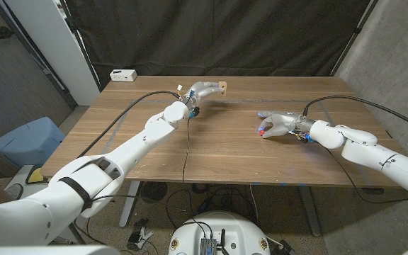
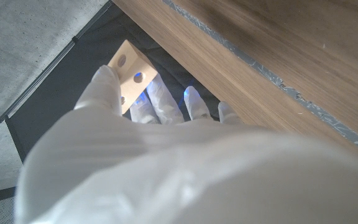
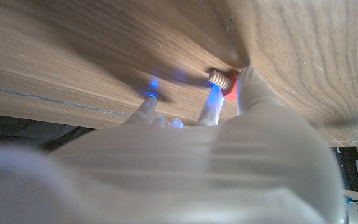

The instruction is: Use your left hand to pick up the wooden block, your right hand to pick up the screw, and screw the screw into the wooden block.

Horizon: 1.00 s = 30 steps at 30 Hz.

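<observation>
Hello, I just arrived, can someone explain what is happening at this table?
A two-armed robot is working at a wooden table. Its left hand holds a small wooden block with holes, lifted near the far side of the table. Its right hand is partly open around a screw with a red head, low over the table. The two hands are well apart, so the screw is not yet in the block. A small white box sits at the far left corner.

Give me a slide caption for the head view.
Left hand holds the wooden block; right hand is partly open around the screw.
</observation>
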Each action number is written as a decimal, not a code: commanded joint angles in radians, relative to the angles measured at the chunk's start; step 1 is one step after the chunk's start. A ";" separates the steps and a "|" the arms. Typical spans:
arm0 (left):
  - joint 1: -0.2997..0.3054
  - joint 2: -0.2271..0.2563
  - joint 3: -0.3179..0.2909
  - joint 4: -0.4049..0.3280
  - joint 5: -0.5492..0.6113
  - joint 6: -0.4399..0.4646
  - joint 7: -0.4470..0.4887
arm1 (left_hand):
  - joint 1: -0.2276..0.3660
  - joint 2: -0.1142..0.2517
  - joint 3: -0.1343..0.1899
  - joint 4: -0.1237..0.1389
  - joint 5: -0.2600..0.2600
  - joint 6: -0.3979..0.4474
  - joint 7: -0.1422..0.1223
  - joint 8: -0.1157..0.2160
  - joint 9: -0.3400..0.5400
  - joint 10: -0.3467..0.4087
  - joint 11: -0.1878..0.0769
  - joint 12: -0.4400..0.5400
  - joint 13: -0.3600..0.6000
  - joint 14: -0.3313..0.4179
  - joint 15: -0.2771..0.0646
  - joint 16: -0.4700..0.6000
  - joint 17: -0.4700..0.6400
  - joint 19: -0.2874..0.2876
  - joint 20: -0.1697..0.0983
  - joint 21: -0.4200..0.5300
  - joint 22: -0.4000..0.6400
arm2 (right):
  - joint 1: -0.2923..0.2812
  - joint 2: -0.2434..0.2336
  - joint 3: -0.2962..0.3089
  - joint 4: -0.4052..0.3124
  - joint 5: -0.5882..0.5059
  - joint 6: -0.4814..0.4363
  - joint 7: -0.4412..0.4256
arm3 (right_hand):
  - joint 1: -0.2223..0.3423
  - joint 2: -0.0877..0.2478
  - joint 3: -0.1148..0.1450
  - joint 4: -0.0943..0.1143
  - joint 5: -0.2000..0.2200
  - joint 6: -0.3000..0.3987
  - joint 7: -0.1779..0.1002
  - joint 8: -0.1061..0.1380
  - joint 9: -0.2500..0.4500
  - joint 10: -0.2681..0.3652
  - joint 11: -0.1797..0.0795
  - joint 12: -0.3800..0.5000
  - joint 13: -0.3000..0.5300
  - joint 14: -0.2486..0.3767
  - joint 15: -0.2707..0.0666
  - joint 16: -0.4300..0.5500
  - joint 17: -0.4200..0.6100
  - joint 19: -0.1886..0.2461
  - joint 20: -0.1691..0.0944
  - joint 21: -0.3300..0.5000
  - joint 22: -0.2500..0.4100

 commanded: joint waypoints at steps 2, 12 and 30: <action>0.014 0.008 -0.005 -0.027 -0.002 0.015 0.006 | 0.003 0.007 0.003 0.004 0.007 0.015 -0.004 0.011 0.005 -0.003 0.003 -0.001 0.003 -0.002 -0.046 0.005 0.003 -0.004 0.009 0.008 0.003 | -0.007 0.000 0.003 -0.015 0.000 -0.010 -0.007 | 0.009 0.003 -0.003 0.003 0.005 0.025 0.002 0.015 0.006 0.011 -0.005 0.007 0.005 0.010 -0.002 0.003 0.001 0.014 -0.002 0.003 0.006; 0.024 0.015 -0.006 -0.046 -0.003 0.022 0.007 | 0.002 0.009 0.002 0.004 0.008 0.016 -0.004 0.011 0.005 -0.003 0.003 0.000 0.003 -0.002 -0.045 0.005 0.003 -0.003 0.009 0.008 0.003 | -0.020 -0.006 0.009 -0.031 -0.004 -0.021 -0.017 | 0.014 0.006 -0.004 0.002 0.006 0.054 0.011 0.034 0.012 0.024 -0.007 0.007 0.006 0.021 -0.004 0.004 0.002 0.024 -0.003 0.004 0.005; 0.037 0.021 -0.009 -0.069 -0.004 0.031 0.012 | 0.000 0.010 0.001 0.003 0.008 0.021 -0.004 0.013 0.005 -0.007 0.003 -0.002 0.002 -0.005 -0.042 0.004 0.003 -0.004 0.009 0.008 0.003 | -0.043 -0.021 0.030 -0.061 0.006 -0.033 -0.033 | 0.022 0.009 -0.007 0.002 0.006 0.081 0.023 0.056 0.020 0.046 -0.008 0.010 0.006 0.032 -0.008 0.005 0.002 0.039 -0.008 0.005 0.005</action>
